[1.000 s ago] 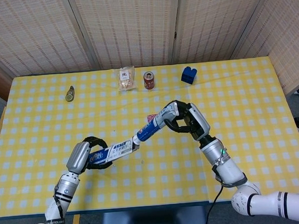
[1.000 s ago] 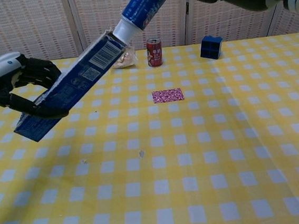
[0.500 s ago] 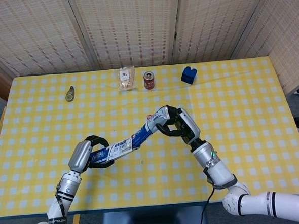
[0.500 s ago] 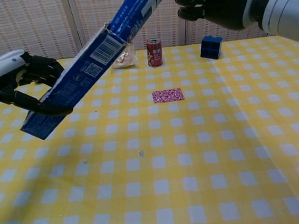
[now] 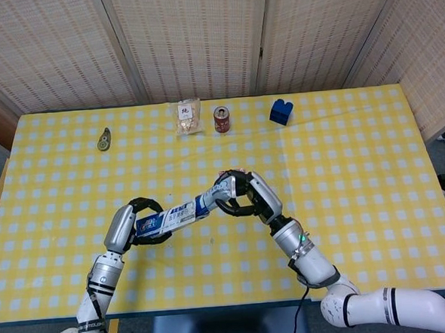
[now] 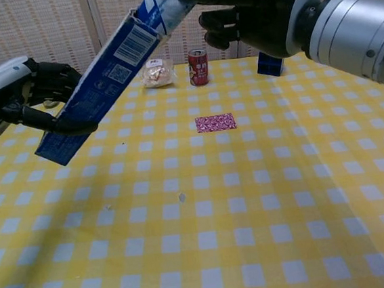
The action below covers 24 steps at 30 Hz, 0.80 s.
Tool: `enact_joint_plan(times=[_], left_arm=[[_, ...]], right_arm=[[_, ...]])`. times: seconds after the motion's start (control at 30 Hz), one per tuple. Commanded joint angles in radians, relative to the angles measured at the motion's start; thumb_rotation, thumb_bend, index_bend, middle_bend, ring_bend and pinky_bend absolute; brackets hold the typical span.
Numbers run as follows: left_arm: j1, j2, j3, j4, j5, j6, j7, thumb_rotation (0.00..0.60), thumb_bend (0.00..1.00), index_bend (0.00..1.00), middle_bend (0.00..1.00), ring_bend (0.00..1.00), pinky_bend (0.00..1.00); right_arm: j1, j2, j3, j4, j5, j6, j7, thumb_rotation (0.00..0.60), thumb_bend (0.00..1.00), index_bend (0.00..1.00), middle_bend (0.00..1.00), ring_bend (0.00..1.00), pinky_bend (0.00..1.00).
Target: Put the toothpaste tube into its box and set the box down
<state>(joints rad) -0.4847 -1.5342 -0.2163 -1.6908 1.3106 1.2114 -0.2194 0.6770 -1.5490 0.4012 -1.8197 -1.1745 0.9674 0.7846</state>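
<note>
Toothpaste tube (image 5: 209,200) is partly inside its box (image 5: 167,220), both on one slanted axis above the tabletop (image 5: 358,166), right robot hand (image 5: 243,198) gripping the tail, left robot hand (image 5: 139,224) clasping the lower end.

Head view high, looking down over whole table (image 5: 356,128), chest view low, close, forward, sharing tabletop.

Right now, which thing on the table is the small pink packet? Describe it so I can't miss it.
Start at the red can at the table's far edge and come toward the robot. The pink packet lies flat on its own, beyond the raised box. Nothing else there is flat, pink and speckled.
</note>
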Motion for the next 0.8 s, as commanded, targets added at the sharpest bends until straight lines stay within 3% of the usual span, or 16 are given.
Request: enact_joint_plan(times=[0.03,0.2,0.3,0.4,0.53,0.57,0.8], left_arm=[[-0.001,-0.003,-0.005,0.001,-0.001,0.002,-0.003,0.6,0.15,0.57,0.58,0.43,0.28],[0.002,-0.002,-0.017,0.0,-0.014,0.003,-0.033,0.6,0.15,0.57,0.58,0.43,0.28],[0.007,0.007,-0.025,-0.005,-0.024,-0.002,-0.071,0.6,0.15,0.57,0.58,0.43,0.28],[0.01,0.014,-0.031,-0.012,-0.026,-0.005,-0.098,0.6,0.15,0.57,0.58,0.43,0.28],[0.013,0.013,-0.039,-0.013,-0.019,0.007,-0.12,0.6,0.15,0.57,0.58,0.43,0.28],[0.013,0.013,-0.041,-0.013,-0.019,0.008,-0.125,0.6,0.15,0.57,0.58,0.43,0.28],[0.016,0.021,-0.044,-0.015,-0.018,0.003,-0.158,0.6,0.15,0.57,0.58,0.43,0.28]], right_arm=[[0.008,-0.019,-0.005,-0.004,0.012,0.007,-0.037,0.6,0.39,0.9,0.82,0.78,0.78],[0.011,-0.035,-0.006,-0.013,0.009,0.007,-0.053,0.6,0.39,0.88,0.78,0.74,0.72],[0.007,-0.041,0.003,-0.014,-0.021,0.017,-0.023,0.6,0.39,0.76,0.69,0.64,0.6],[0.007,-0.047,-0.003,-0.007,-0.063,0.006,0.025,0.6,0.39,0.51,0.53,0.49,0.44],[0.007,-0.035,-0.019,0.008,-0.144,-0.016,0.122,0.6,0.39,0.06,0.29,0.28,0.24],[0.007,-0.032,-0.021,0.014,-0.161,-0.013,0.133,0.6,0.39,0.01,0.24,0.24,0.2],[0.006,-0.018,-0.038,0.032,-0.237,0.017,0.193,0.6,0.39,0.0,0.1,0.12,0.12]])
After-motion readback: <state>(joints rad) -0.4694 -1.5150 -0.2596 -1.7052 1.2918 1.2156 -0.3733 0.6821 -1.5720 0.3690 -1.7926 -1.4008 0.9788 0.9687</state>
